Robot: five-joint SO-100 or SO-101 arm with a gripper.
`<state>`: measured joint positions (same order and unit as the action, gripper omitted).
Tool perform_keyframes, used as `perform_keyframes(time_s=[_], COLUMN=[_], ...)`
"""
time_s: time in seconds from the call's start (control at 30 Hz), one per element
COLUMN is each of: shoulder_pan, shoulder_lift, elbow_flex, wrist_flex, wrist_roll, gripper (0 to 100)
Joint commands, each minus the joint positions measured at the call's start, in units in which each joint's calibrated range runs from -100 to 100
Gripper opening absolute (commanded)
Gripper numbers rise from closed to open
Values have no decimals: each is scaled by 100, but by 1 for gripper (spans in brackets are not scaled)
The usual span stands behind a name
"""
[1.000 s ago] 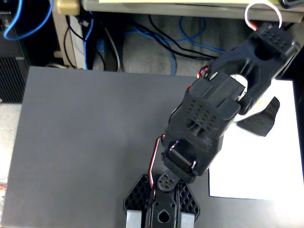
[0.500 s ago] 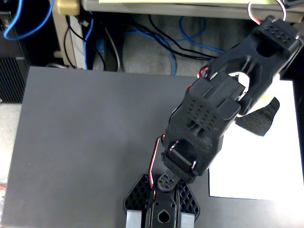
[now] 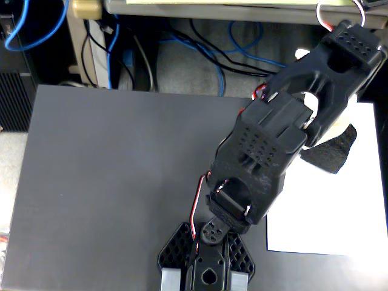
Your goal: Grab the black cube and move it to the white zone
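Observation:
In the fixed view the black cube (image 3: 332,153) lies on the white zone (image 3: 330,212), near the sheet's upper part. Only its right portion shows; the rest is covered by the black arm (image 3: 267,145). The arm reaches from its base at the bottom centre up and to the right, over the sheet's left edge. Its far end hangs right above the cube. The gripper's fingers are hidden beneath the arm's own body, so I cannot tell whether they are open or hold the cube. A pale patch (image 3: 338,130) shows just above the cube.
The dark grey table (image 3: 121,182) spreads left of the arm. Behind its far edge run blue and black cables (image 3: 224,54) and a table leg (image 3: 85,42). The arm's base (image 3: 206,267) sits at the near edge.

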<state>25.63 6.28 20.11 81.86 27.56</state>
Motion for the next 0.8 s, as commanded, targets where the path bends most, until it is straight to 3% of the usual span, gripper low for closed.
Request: perform_keyframes(time_s=[0.0,0.1,0.4,0.53,0.6,0.77], shoulder_pan=[-2,-17,-120,-1569,-1827,-2254], shoulder_lift=[-61,-599,-3556,-4706,-5168,-6076], elbow_flex=[-334,-769,-606,-542,-542,-542], wrist_flex=[399,1574,1729,1660,1643,1068], wrist_roll=[41,46,30,-27,-163,-530], gripper=[69,69,69,69,68,38])
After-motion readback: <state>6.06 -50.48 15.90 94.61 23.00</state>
